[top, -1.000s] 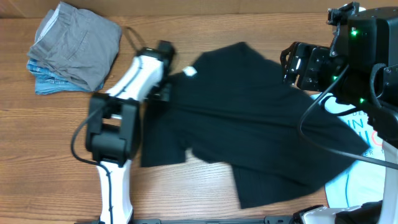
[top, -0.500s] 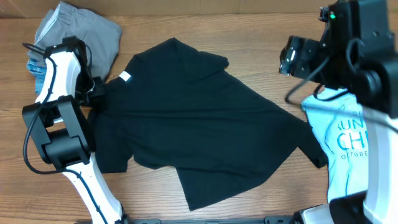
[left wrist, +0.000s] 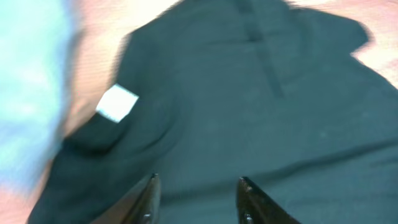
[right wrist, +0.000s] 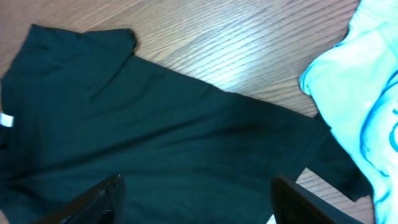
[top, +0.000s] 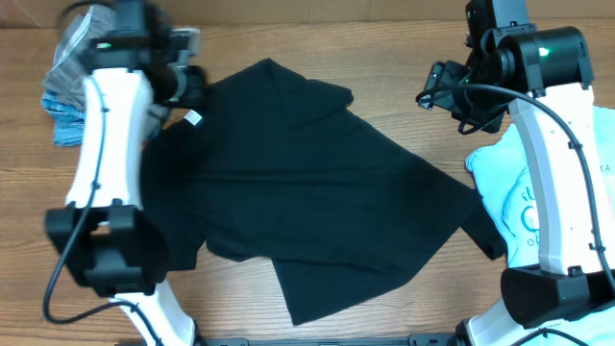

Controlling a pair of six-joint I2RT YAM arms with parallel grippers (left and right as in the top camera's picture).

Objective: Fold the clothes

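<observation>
The black T-shirt (top: 307,192) lies crumpled and spread across the middle of the table, its small white neck tag (top: 193,118) at its upper left. It also shows in the left wrist view (left wrist: 261,118) with the tag (left wrist: 117,103), and in the right wrist view (right wrist: 155,137). My left gripper (top: 187,82) is open and empty, raised above the shirt's upper left corner; its fingers (left wrist: 198,186) hang over black cloth. My right gripper (top: 437,91) is open and empty, raised beyond the shirt's right side; its fingers (right wrist: 196,199) are spread wide above bare wood.
A stack of grey and blue folded pieces (top: 72,72) sits at the back left, partly hidden by my left arm. A light-blue printed tee (top: 538,207) lies at the right edge and shows in the right wrist view (right wrist: 364,93). Bare wood shows along the front.
The black shirt was dragged left, then released. My left arm has lifted and swung up over the shirt's neck corner. My right arm has come down.
</observation>
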